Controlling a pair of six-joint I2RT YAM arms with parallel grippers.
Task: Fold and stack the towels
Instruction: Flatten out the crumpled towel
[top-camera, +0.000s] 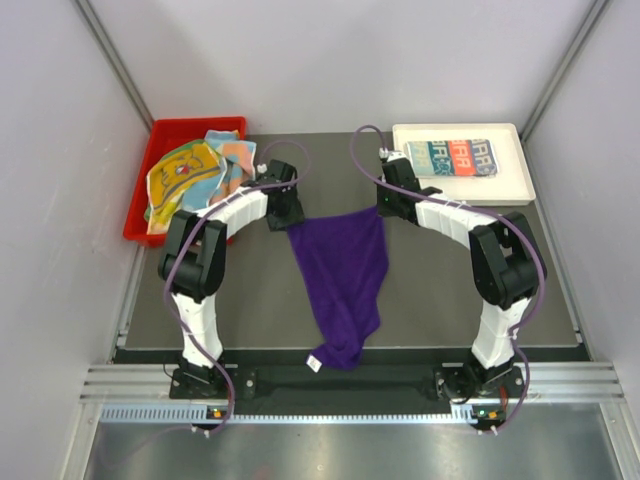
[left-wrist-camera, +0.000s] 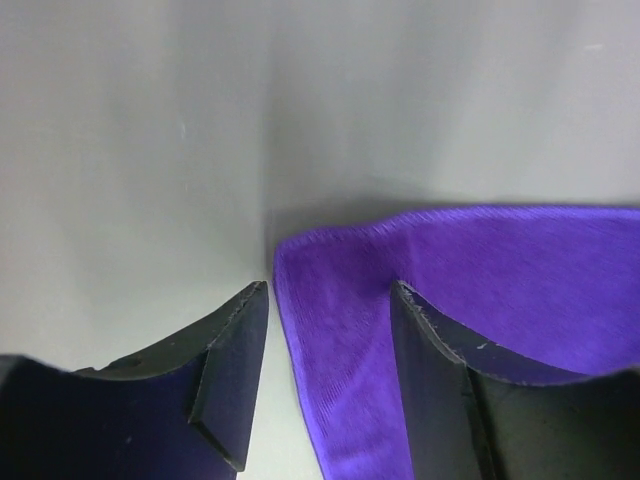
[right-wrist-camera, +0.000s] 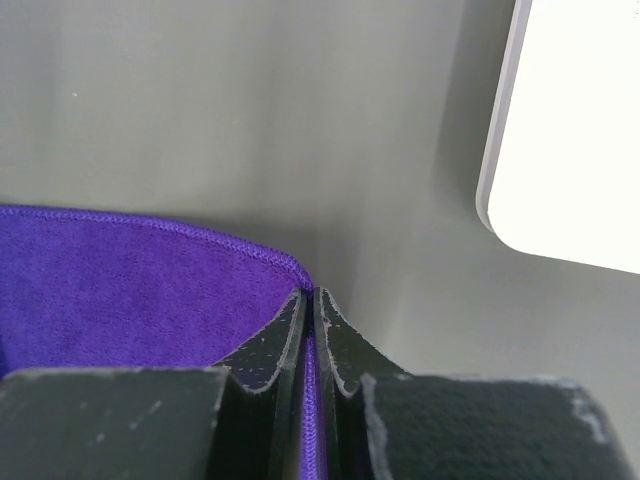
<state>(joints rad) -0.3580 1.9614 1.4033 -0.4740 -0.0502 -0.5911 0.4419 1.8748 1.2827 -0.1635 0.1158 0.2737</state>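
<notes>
Tabletop (top-camera: 250, 300); right tool (right-wrist-camera: 310, 296) tight on towel (right-wrist-camera: 130, 285)

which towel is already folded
The teal and orange lettered towel, folded flat in the white tray. The purple towel is spread on the table; the others sit crumpled in the red bin.

Dark grey table (top-camera: 440, 290). Red bin (top-camera: 185, 124) sits at far left corner. White tray (top-camera: 510, 192) sits at far right corner. Purple towel (top-camera: 345, 270) lies mid-table, wide end toward far edge, narrowing to a tip at near edge.
</notes>
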